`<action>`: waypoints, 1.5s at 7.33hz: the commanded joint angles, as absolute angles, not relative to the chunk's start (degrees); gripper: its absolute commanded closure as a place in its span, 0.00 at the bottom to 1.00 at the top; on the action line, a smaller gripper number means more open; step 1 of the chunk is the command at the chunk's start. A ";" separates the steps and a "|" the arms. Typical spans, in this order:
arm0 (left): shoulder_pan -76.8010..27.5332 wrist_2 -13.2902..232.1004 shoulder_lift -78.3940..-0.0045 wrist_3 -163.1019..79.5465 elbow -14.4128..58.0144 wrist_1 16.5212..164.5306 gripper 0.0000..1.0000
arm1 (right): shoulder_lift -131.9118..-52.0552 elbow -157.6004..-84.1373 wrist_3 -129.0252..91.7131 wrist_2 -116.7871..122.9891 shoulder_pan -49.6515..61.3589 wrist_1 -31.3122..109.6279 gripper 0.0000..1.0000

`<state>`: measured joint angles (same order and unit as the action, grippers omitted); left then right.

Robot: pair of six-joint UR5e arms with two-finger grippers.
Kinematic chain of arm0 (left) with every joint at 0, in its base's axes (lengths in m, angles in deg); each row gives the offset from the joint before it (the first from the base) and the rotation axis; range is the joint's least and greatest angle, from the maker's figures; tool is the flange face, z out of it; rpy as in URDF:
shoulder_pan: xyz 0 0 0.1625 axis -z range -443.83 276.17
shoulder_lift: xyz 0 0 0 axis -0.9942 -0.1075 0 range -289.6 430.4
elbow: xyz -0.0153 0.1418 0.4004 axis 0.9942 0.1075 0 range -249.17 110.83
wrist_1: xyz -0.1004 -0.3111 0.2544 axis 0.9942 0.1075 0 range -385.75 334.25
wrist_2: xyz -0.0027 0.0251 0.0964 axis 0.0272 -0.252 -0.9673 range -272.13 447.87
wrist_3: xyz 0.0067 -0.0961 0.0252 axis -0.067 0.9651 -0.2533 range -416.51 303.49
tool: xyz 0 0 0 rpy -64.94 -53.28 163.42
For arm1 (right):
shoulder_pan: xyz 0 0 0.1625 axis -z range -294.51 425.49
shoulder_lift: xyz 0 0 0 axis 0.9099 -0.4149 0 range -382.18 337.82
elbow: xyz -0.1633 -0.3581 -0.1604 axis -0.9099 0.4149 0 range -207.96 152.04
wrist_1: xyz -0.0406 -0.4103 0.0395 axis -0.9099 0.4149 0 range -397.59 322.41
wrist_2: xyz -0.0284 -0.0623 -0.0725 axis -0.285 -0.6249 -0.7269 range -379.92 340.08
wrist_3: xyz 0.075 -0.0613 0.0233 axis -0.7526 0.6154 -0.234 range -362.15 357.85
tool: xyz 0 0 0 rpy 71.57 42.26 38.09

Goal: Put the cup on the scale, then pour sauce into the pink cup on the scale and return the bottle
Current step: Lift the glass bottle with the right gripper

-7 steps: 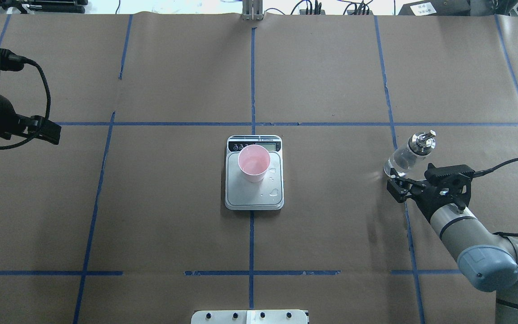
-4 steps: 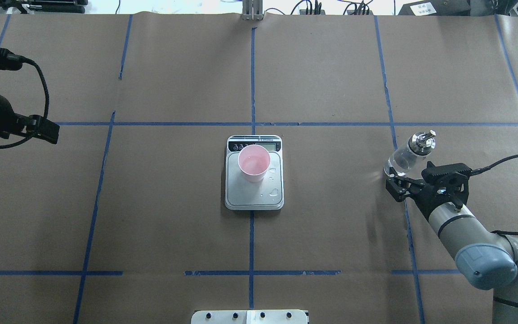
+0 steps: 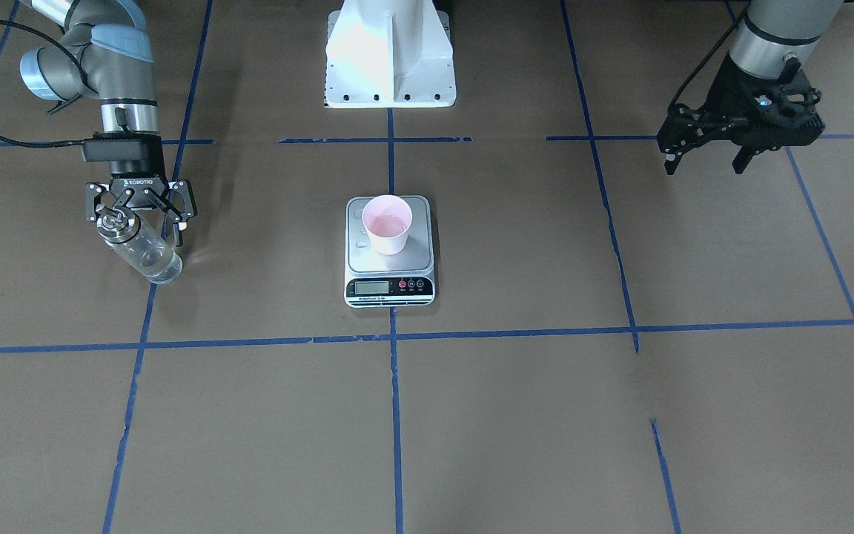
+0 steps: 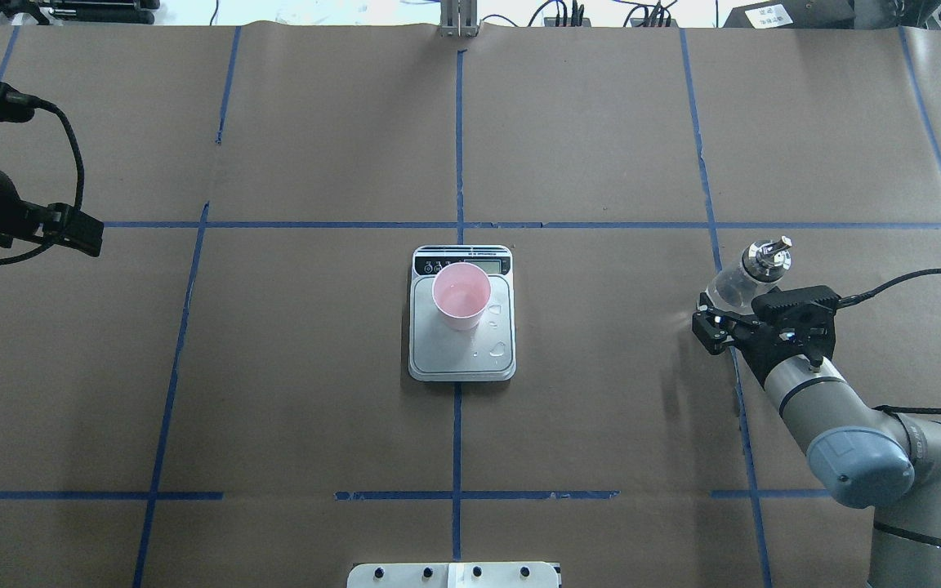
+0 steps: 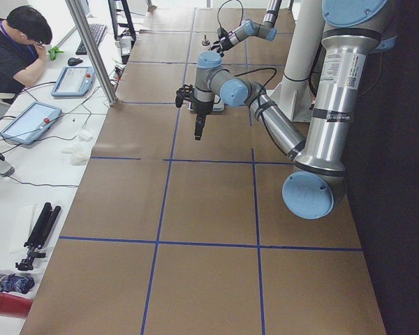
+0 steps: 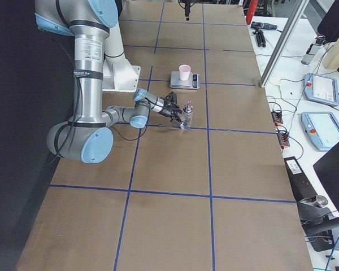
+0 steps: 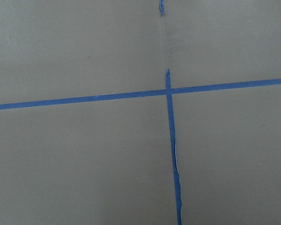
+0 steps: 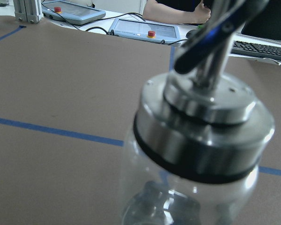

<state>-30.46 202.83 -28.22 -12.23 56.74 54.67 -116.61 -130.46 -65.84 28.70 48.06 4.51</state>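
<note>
While the cup [image 3: 388, 222] is sitting on the scale [image 3: 414, 257] in the middle of the surface [image 3: 516, 415], you are seeing the bottle [image 3: 141, 248] standing upright, well apart from both. Your right fingers [image 4: 706, 329] are hanging spread apart just beside its top, gripping nothing. Your left fingers [image 3: 672, 154] are hanging far off, apart too and holding nothing.

Right gripper [image 3: 136, 221] low, fingers spread; left gripper [image 3: 703, 167] pointing down, fingers apart.
</note>
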 commanded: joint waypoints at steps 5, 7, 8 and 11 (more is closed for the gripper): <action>-30.13 202.83 -28.22 -12.12 56.69 54.58 0.00 | -114.55 -129.92 -63.77 29.03 46.85 4.60 0.72; -30.04 202.92 -28.22 -12.04 56.60 54.58 0.00 | -113.15 -130.79 -61.31 29.56 44.93 4.51 1.00; -30.04 202.92 -28.22 -11.95 56.60 54.58 0.00 | -113.14 -133.32 -60.70 34.26 42.92 4.25 1.00; -29.69 202.92 -28.22 -11.95 56.60 54.58 0.00 | -113.14 -140.26 -52.02 37.47 40.79 6.08 1.00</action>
<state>-29.83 202.89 -28.22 -12.01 56.60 54.58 -113.19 -137.57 -55.72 36.88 41.47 5.09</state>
